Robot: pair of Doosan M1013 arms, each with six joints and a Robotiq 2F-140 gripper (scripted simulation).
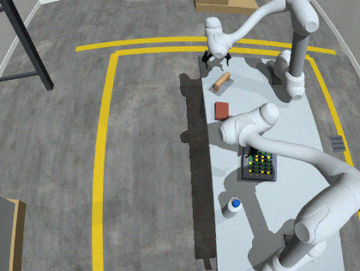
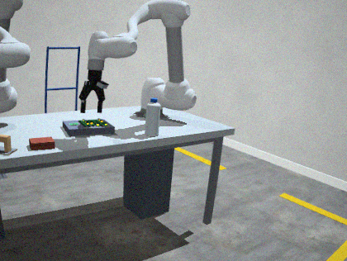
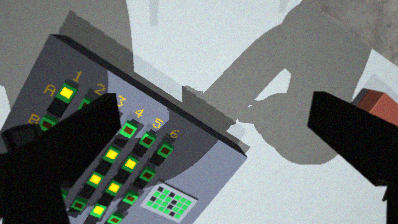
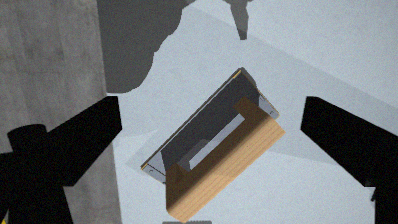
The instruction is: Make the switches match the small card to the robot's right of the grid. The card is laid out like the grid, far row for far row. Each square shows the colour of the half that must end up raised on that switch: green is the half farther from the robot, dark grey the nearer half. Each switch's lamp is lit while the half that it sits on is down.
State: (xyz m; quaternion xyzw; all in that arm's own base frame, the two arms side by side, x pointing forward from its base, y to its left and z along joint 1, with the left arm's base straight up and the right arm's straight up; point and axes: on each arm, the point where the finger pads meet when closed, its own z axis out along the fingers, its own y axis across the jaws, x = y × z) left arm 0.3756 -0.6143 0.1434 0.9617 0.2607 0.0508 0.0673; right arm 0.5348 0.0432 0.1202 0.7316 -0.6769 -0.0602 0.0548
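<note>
The dark switch panel (image 1: 274, 168) (image 2: 88, 131) (image 3: 150, 100) lies on the table. In the left wrist view lamps A1 (image 3: 66, 93), B4 (image 3: 111, 154), B5 (image 3: 130, 164), C4, C5 and D5 are lit; A4 (image 3: 128, 130), A5, A6, B1, B6, C6, D4 and D6 are dark. The card (image 3: 170, 202) beside column 6 shows mostly green squares and several dark ones. My left gripper (image 2: 91, 111) (image 3: 214, 110) is open and empty above the panel; its finger hides switches around A2, A3 and B2. My right gripper (image 1: 218, 65) (image 4: 211, 113) is open and empty above the float.
A wooden-handled float (image 1: 222, 82) (image 4: 225, 170) lies at the table's far end in the top view. A red block (image 1: 221, 111) (image 2: 41, 144) (image 3: 382, 107) lies between float and panel. A white bottle (image 1: 233, 207) (image 2: 153, 120) with a blue cap stands on the panel's other side.
</note>
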